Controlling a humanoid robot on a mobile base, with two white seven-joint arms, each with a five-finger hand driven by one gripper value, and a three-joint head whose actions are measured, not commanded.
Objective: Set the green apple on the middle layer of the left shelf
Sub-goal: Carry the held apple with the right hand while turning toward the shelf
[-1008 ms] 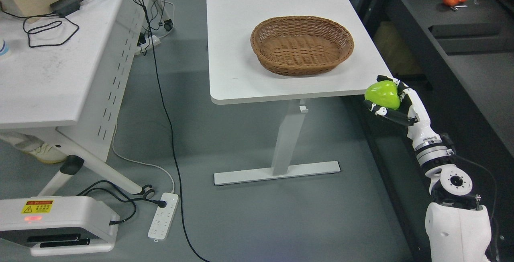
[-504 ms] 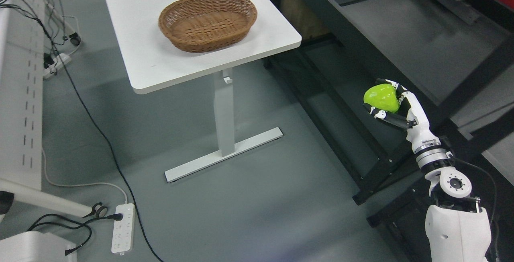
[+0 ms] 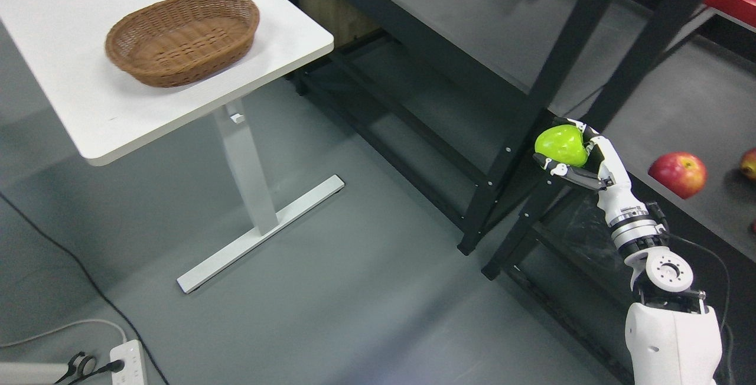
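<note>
The green apple (image 3: pixel 561 144) rests in my right hand (image 3: pixel 572 155), whose fingers are curled around it, pointing level. The arm rises from the lower right corner. The hand is held in front of the black upright posts (image 3: pixel 546 95) where two dark shelf units meet. The left shelf unit (image 3: pixel 449 25) runs from the top centre down to those posts, its grey layer bare where I can see it. My left hand does not show.
A brown wicker basket (image 3: pixel 183 36) stands on the white table (image 3: pixel 77 113) at the upper left. A red apple (image 3: pixel 677 173) and part of another fruit (image 3: pixel 749 164) lie on the right shelf. A power strip (image 3: pixel 127 364) and cable lie on the floor at the lower left.
The whole picture has swung: the table and basket slid to the left and the shelves came into view, so the camera turned right. My right hand keeps the apple at the same spot in the picture.
</note>
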